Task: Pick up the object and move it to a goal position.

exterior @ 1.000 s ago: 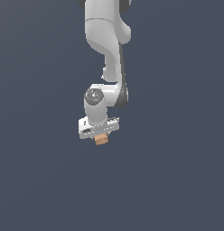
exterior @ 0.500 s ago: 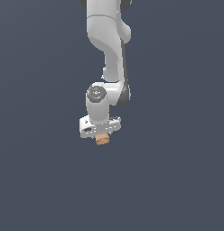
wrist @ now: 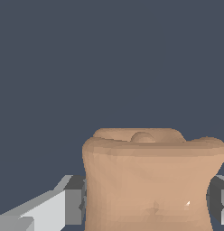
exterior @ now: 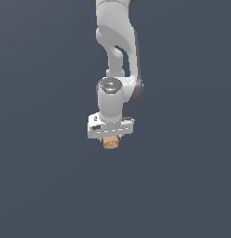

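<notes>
The object [exterior: 109, 142] is a small tan-orange rounded lump that pokes out just below the white hand of the arm in the exterior view. My gripper [exterior: 110, 140] is shut on it and holds it above the dark grey ground. In the wrist view the object [wrist: 150, 180] fills the space between the two fingers [wrist: 71, 205], which press on its two sides; a rounded bump shows on its far edge. The fingers show a little at both sides of the lump in the exterior view.
Only the flat dark grey ground [exterior: 43, 186] surrounds the arm in both views. The white arm [exterior: 117, 42] rises from the hand and leaves the exterior view at the upper edge.
The hand with the object has shifted a little toward the exterior view's right. The grip on the lump is unchanged.
</notes>
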Motion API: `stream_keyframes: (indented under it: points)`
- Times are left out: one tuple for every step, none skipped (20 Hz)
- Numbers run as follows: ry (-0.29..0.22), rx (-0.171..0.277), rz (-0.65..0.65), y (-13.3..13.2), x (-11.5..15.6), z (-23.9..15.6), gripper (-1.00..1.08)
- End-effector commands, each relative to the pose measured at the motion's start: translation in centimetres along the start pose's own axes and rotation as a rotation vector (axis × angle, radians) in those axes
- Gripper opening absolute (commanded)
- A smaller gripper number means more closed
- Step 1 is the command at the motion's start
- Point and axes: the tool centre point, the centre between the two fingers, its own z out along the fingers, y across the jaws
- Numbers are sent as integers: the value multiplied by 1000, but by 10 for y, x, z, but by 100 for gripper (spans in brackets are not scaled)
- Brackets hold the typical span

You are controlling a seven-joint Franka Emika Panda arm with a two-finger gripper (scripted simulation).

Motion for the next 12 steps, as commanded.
stream_keyframes:
  points:
    - [24,-16,29,-9,10,-16,-100]
    - [34,-23,42,-12,15,-23,-100]
    - [44,-29,54,-16,19,-30,-100]
    - [53,-36,66,-19,23,-36,-100]
    - [63,-43,77,-22,27,-43,-100]
    - [72,-49,89,-26,31,-49,-100]
    - [81,-56,101,-29,34,-55,-100]
    - [90,-63,112,-32,38,-62,-100]
    - [99,-69,124,-35,42,-68,-100]
    - [108,-76,135,-38,46,-74,-100]
    - [117,-82,146,-42,49,-81,-100]
    - [126,-89,158,-45,53,-87,-100]
